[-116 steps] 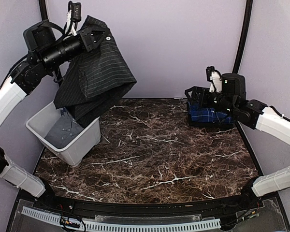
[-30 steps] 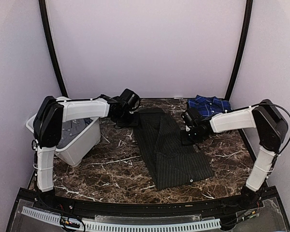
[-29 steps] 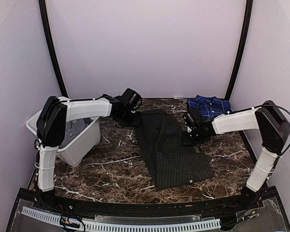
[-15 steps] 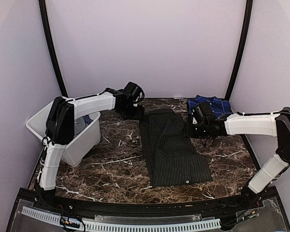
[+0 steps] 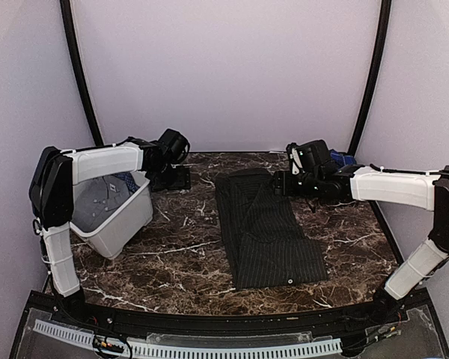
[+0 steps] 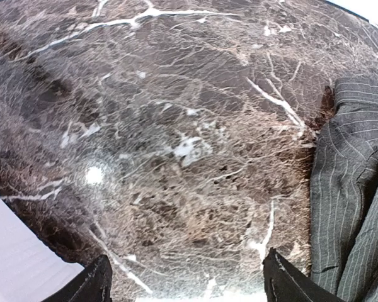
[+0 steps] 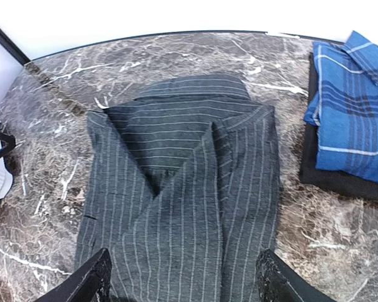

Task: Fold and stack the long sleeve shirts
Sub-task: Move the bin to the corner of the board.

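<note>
Marble table [image 5: 172, 254]: pinstriped shirt [image 5: 266, 224] runs far-to-near, collar farthest; left hand [image 6: 186, 286] and right hand [image 7: 184, 280] gape empty.

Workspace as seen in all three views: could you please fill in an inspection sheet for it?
Surface: dark marble-pattern table, no spills seen.
Job's things: black pinstriped shirt laid out lengthwise mid-table, partly folded; plaid shirt folded at the far right corner, on a dark layer.
Clutter: white bin at the left edge, tilted, grey cloth inside.
Grippers: left gripper open over bare table beside the black shirt's collar; right gripper open above that shirt, holding nothing.
Cables: thin cable along the right arm; nothing seen loose on the table.
Surroundings: plain lilac walls, black frame poles.
</note>
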You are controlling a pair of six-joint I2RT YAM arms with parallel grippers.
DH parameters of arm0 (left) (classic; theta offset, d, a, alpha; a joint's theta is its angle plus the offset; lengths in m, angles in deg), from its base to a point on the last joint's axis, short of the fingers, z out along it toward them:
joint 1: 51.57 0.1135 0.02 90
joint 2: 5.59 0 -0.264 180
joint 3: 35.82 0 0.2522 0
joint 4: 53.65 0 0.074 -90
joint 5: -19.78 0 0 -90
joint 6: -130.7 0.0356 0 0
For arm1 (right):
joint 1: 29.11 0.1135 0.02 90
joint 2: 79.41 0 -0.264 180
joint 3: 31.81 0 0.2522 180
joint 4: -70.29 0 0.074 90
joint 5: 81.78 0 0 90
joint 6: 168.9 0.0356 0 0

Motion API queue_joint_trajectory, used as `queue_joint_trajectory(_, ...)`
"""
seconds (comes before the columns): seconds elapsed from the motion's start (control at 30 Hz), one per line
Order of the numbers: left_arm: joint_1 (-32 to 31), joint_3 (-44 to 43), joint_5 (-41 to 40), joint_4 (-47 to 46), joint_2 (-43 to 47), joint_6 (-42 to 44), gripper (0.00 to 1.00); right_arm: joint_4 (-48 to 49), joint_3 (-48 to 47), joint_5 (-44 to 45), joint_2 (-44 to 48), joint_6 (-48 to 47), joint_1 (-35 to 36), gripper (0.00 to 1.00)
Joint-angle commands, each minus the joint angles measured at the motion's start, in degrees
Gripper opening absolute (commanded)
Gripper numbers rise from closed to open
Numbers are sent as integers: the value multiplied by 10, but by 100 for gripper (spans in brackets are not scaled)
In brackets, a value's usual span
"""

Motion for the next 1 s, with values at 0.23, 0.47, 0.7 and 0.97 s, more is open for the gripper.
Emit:
queue_joint_trajectory(0.23,9,211,-42,20,205,-81,81,51,-6,-44,-6,-22,7,76)
queue_joint_trajectory(0.47,10,337,-60,73,331,-146,81,57,-10,-62,-20,-30,10,76)
queue_joint_trajectory(0.7,-25,386,31,29,405,-114,77,51,-21,-61,-34,-40,10,77)
queue_joint_trajectory(0.97,-108,283,56,40,372,-106,77,44,-28,-58,-41,-45,10,78)
